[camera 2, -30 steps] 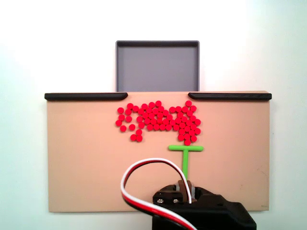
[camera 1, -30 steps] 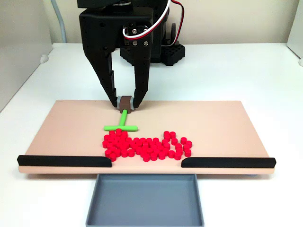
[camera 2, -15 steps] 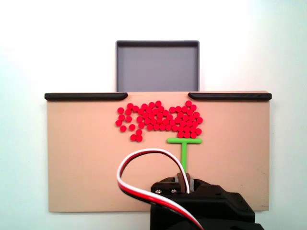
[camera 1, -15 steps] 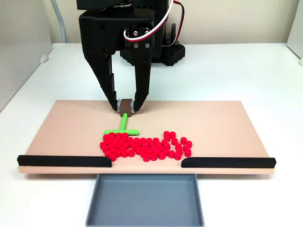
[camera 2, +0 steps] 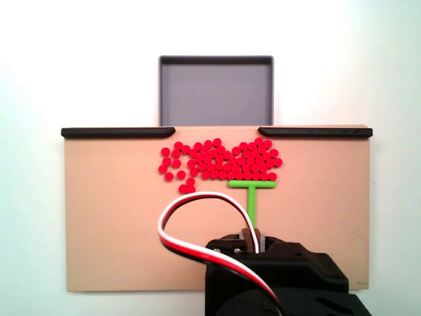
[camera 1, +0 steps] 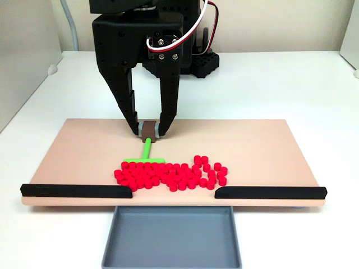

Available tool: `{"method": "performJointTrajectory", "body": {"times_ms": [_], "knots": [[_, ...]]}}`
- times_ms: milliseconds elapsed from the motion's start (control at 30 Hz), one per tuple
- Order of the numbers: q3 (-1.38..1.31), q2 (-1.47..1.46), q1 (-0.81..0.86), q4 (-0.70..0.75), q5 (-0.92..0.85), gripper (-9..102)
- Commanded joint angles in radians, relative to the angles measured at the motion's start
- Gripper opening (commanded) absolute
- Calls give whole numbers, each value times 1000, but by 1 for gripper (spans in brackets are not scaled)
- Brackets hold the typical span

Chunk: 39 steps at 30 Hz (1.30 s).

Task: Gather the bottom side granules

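Red granules (camera 1: 171,174) lie in a band on the tan board (camera 1: 78,154), close to its near edge in the front-on fixed view and packed between the two black strips (camera 1: 76,190), just behind the gap that opens onto the grey tray (camera 1: 171,238). Over the last second the green T-shaped tool (camera 1: 145,153) has been driven toward that edge: its crossbar, which already touched the pile, now presses against the granules, and the ones on that side have been shoved tighter into the heap. In the fixed view from above the crossbar (camera 2: 252,185) sits flush under a straightened row, while a few loose granules (camera 2: 187,189) remain outside its sweep, nearer the board's middle. The claw (camera 1: 148,130) stays clamped on the brown block at the end of the tool's stem, its fingers upright above the board's far edge. Judging by this, the push is working on one side of the pile only; the stragglers will probably need a second pass with the tool shifted sideways before the lot counts as gathered.
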Motion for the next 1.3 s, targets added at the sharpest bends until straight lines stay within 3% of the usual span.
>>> {"method": "performJointTrajectory", "body": {"times_ms": [0, 733, 1267], "knots": [[-2, -29, -9, -5, -9, 0], [-2, 63, -31, 9, 41, 0], [-2, 272, -40, 225, 63, 0]]}}
